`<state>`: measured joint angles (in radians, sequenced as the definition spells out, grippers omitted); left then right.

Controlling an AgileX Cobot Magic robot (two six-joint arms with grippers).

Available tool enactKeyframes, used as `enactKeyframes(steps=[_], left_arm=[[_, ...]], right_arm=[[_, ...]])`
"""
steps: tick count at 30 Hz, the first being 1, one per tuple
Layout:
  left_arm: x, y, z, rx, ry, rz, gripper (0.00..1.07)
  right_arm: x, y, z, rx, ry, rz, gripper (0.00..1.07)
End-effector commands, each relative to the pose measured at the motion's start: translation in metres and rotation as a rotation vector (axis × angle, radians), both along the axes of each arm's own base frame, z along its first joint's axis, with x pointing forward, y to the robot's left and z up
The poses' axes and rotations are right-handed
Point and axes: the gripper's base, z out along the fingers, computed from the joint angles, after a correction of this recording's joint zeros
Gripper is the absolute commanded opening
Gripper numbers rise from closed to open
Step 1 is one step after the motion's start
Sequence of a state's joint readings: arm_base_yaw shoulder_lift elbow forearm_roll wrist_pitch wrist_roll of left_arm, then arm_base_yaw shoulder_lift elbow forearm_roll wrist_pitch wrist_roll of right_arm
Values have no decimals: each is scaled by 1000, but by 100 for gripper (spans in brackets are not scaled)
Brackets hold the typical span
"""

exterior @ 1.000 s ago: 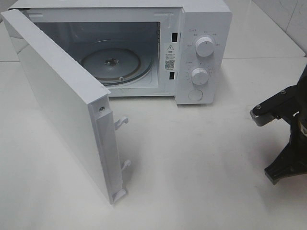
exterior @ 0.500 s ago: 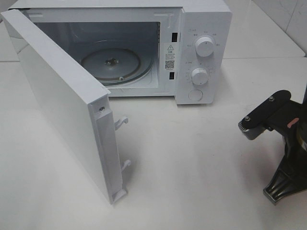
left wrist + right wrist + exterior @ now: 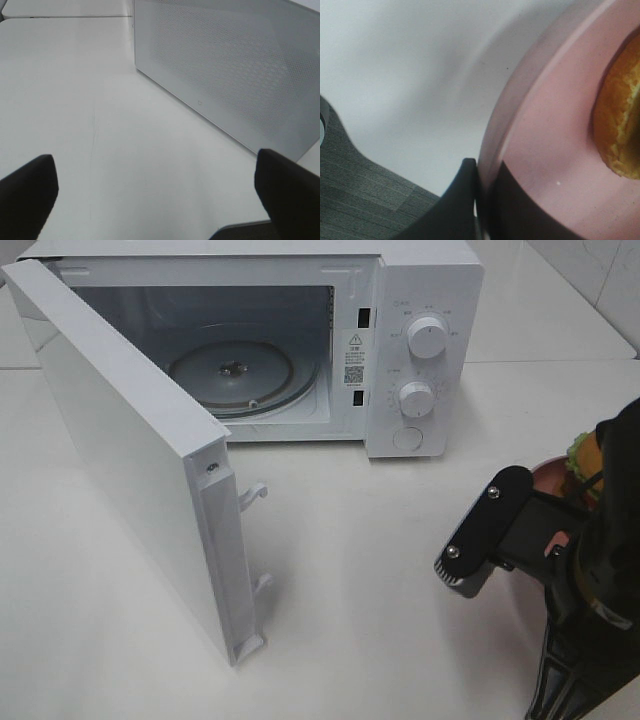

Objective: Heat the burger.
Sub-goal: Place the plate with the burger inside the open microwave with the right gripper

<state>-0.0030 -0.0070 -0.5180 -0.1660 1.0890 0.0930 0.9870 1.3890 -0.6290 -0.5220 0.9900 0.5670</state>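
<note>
The burger (image 3: pixel 584 462) shows only partly, with green lettuce and golden bun, on a round pink plate (image 3: pixel 548 476) at the right edge, mostly hidden behind my right arm. In the right wrist view my right gripper (image 3: pixel 483 197) is shut on the pink plate's rim (image 3: pixel 540 135), with the burger's golden bun (image 3: pixel 620 120) close by. The white microwave (image 3: pixel 425 300) stands at the back with its door (image 3: pixel 130 450) swung open and its glass turntable (image 3: pixel 240 375) bare. My left gripper (image 3: pixel 157 200) is open and empty, facing the door's outer face (image 3: pixel 225 75).
The open door juts out toward the front left of the white table (image 3: pixel 400 570). Two knobs (image 3: pixel 428 338) and a round button sit on the microwave's right panel. My right arm's black wrist link (image 3: pixel 485 535) reaches in at the lower right.
My right arm has swung left and nearer, bringing the pink plate and the burger into the high view. The microwave and door have not moved.
</note>
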Motion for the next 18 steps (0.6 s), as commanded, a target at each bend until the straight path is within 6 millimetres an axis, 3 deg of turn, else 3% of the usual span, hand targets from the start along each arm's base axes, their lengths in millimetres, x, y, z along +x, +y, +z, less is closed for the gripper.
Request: enactKeyframes(steps=[1,10,18], left_arm=[[-1,0,1,-8,-27,-6,100],[-1,0,1,-8,-27,-6,100],[-1,0,1,-8,-27,-6,100]], right_arm=[[-3,-1,4,-66,-22,63,0],[-18,12,4,-102,2,249,0],[-18,16,6,-152,-11,393,0]])
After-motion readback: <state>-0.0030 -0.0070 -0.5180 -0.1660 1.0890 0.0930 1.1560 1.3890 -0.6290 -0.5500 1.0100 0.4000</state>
